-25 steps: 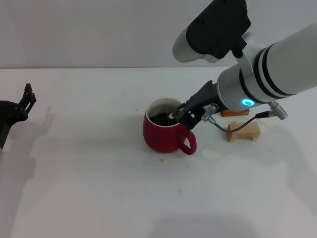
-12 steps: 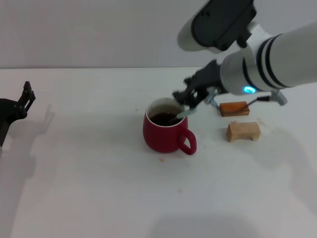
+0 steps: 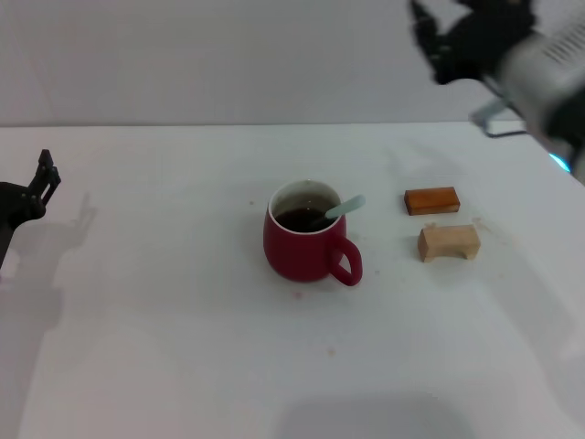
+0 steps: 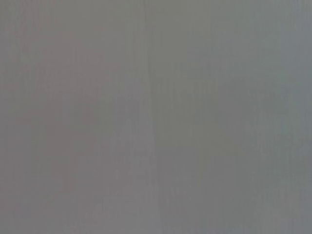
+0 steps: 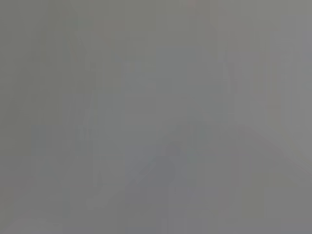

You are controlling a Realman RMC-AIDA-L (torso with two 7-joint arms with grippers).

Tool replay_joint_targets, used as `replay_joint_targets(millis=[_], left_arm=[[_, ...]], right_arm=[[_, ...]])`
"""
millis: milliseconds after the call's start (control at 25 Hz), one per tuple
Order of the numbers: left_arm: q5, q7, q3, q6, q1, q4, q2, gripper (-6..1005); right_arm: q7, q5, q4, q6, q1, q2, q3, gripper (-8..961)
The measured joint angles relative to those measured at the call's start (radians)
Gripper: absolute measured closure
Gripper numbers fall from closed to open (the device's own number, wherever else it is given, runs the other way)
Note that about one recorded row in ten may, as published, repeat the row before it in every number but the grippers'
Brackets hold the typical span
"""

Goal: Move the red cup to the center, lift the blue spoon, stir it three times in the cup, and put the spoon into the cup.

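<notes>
- With the blue spoon [image 3: 340, 209] leaning in the red cup [image 3: 305, 245] near the table's [image 3: 164, 329] middle, bowl in the dark liquid, we figured the job looked done.
- Our right gripper [image 3: 454, 41] was up high and well clear, holding nothing; we couldn't tell how far open it was.
- Left gripper [image 3: 43, 173] sat parked at the left edge, spread unclear.
- Next move: probably just parking the right arm, we guessed.
- Both wrist views showed plain grey.

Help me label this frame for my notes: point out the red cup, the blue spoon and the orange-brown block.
red cup [image 3: 302, 251], head view, front of its dark-red wall.
blue spoon [image 3: 346, 207], head view, pale handle leaning over the rim.
orange-brown block [image 3: 431, 200], head view, middle of its top face.
</notes>
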Motion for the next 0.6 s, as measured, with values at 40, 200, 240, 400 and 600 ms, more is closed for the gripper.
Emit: replay_joint_targets(millis=[40,200,240,400,600], left_arm=[[0.0,0.0,-0.004,0.001,0.002,0.0,0.0,147],[0.0,0.0,-0.01,0.005,0.004,0.0,0.0,147],[0.0,0.0,-0.012,0.005,0.005,0.0,0.0,147],[-0.001,0.0,-0.018,0.012,0.011,0.0,0.0,147],[-0.001,-0.001,-0.018,0.039,0.026,0.0,-0.002,147]], right_arm=[[0.0,0.0,-0.033,-0.133,-0.048,0.0,-0.008,568],[0.005,0.023,-0.178,-0.533,-0.168,0.005,-0.023,557],[0.009,0.05,-0.225,-0.606,-0.184,0.005,-0.027,554],[0.012,0.232,-0.415,-0.835,-0.205,0.003,-0.044,542],[0.04,0.357,-0.676,-1.057,-0.181,0.003,-0.065,527]])
